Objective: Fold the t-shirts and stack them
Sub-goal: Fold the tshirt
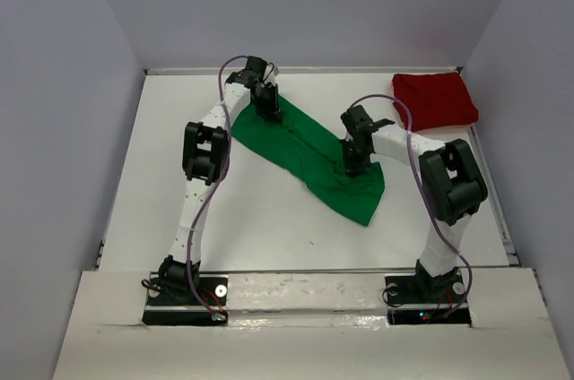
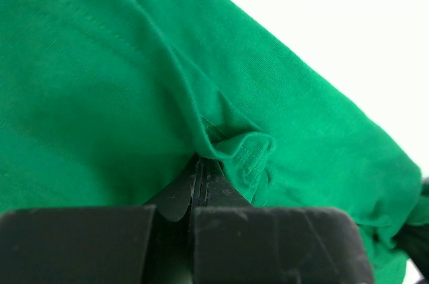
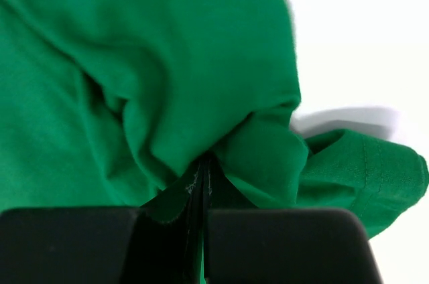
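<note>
The left hand (image 1: 267, 111) is pressed together, pinching a bunched fold of the green t-shirt (image 1: 305, 154). In its wrist view a stitched hem puckers just past the fingertips, and smooth cloth spreads away ahead of the hand and to its left. The right hand (image 1: 352, 165) is also clamped shut on the same shirt, gripping a thicker gather that drapes down on both sides of its fingers. A hemmed flap hangs off to its right.

Between the two hands the green t-shirt runs as a long diagonal band. On the near side of the right hand, a broader end of it lies on the white desk (image 1: 179, 219). Whether the middle of the band is lifted or resting cannot be told.

The dark red t-shirt (image 1: 434, 99) lies folded into a neat rectangle, well beyond the right hand and to its right, in the desk's far corner. It touches neither hand.
</note>
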Action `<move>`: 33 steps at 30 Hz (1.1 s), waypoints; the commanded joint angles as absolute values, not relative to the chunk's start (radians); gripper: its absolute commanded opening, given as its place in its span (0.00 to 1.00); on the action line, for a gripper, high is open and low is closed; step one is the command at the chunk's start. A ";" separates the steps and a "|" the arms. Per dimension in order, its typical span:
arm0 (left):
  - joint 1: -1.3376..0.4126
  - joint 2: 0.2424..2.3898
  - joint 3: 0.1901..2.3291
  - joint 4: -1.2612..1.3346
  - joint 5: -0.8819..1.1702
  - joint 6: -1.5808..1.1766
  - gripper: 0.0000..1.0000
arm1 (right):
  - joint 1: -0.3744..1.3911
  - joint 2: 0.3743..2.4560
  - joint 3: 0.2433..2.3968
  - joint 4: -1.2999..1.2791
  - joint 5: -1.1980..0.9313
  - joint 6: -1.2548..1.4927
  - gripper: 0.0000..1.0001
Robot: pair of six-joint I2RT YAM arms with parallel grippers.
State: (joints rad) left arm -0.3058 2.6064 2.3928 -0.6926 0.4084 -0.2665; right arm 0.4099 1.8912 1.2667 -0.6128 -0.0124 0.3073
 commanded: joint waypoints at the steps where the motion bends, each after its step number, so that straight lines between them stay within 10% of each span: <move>1: -0.310 2.619 2.436 -0.677 0.492 -0.279 0.00 | 0.497 1.905 1.197 -0.658 -0.086 0.365 0.00; 33: -0.356 2.703 2.473 -0.609 0.738 -0.267 0.00 | 0.963 2.039 1.572 -0.814 -0.107 0.508 0.00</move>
State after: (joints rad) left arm -0.3149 2.6694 2.4393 -0.6079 0.6598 -0.2775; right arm 0.9379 2.0212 1.4906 -0.7811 -0.0952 0.4950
